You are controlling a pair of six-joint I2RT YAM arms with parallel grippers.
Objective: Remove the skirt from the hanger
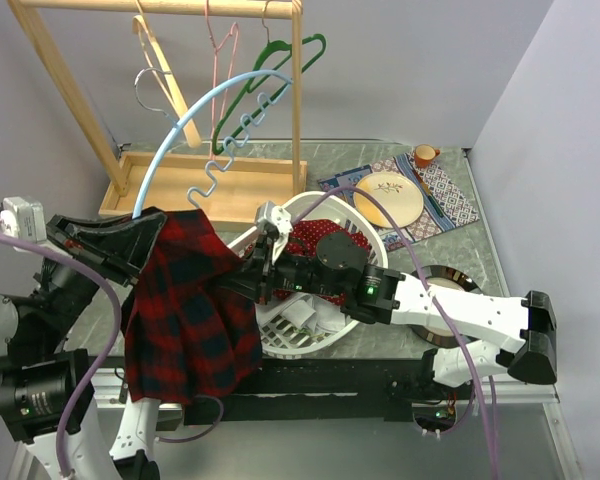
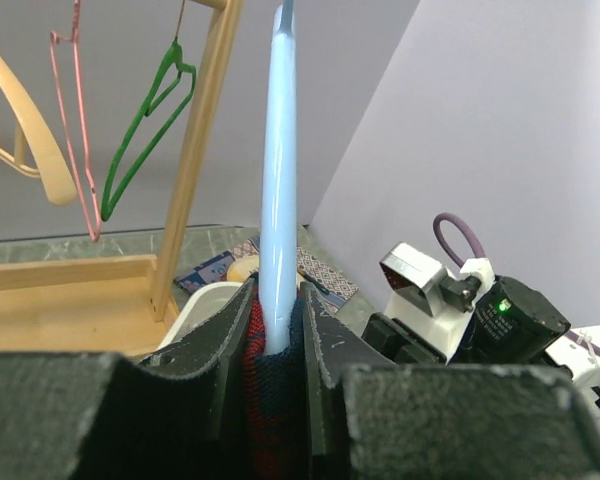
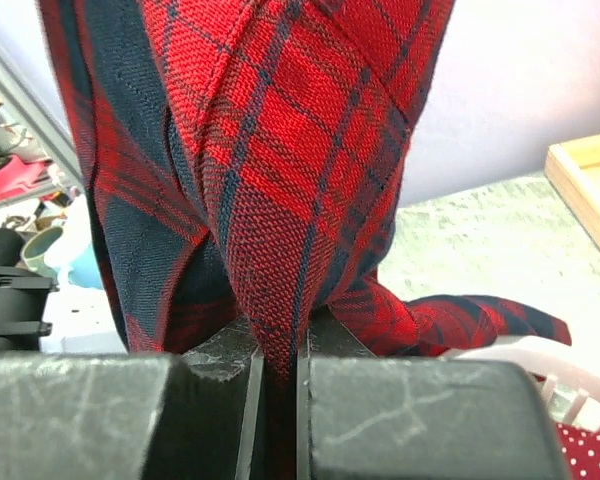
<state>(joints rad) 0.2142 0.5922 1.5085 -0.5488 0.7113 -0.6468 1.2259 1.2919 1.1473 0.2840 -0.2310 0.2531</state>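
A red and navy plaid skirt (image 1: 185, 305) hangs from one arm of a light blue hanger (image 1: 195, 115) held up at the left. My left gripper (image 1: 140, 235) is shut on that hanger arm (image 2: 278, 200) with skirt cloth (image 2: 270, 400) pinched between its jaws. My right gripper (image 1: 242, 282) is shut on a fold of the skirt (image 3: 280, 180) at its right edge, over the white basket (image 1: 365, 225). The skirt's lower part hangs free.
A wooden rack (image 1: 180, 10) at the back left carries a beige, a pink and a green hanger (image 1: 280, 70). The white basket holds red dotted cloth (image 1: 315, 235). A plate (image 1: 388, 198) on a patterned mat and an orange cup (image 1: 425, 154) sit back right.
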